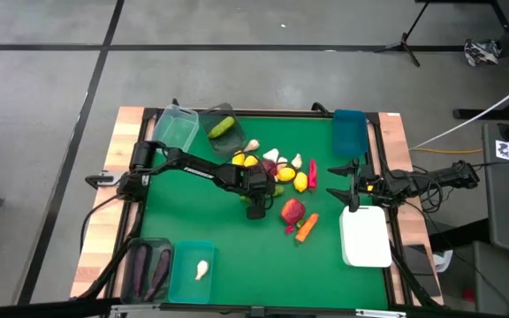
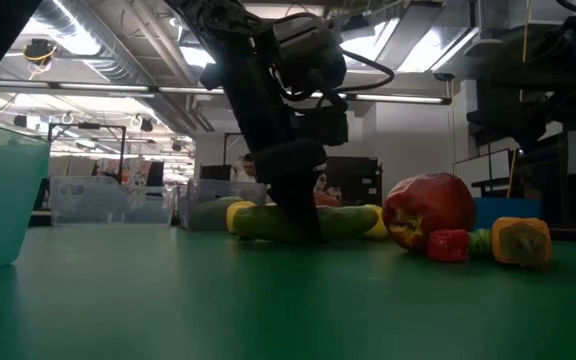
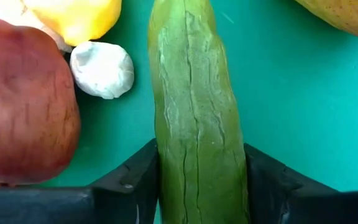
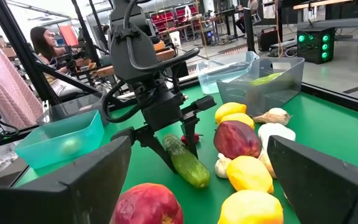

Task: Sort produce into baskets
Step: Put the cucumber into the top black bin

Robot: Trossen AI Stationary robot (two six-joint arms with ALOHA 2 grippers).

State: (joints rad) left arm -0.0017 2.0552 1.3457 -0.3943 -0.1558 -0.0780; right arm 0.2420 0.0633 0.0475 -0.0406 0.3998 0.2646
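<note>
Gripping: left gripper point(image 3: 197, 186) is clasping a green cucumber point(image 3: 194, 118), one dark finger point(image 3: 135, 180) pressing each flank.
Cucumber position: lying flat on the green table point(image 1: 237, 238), at the near edge of the produce pile point(image 1: 277, 168).
Beside the cucumber: white garlic bulb point(image 3: 102, 69) and red round fruit point(image 3: 23, 99) sitting close on one side; yellow lemon point(image 3: 79, 17) lying just past the garlic.
Farther from the cucumber: smoky grey tub point(image 1: 224, 124) holding another cucumber.
Right gripper point(image 1: 343, 185): hanging spread wide, gripping nothing, well away from the cucumber, between blue tub point(image 1: 349, 132) and white tray point(image 1: 365, 234).
</note>
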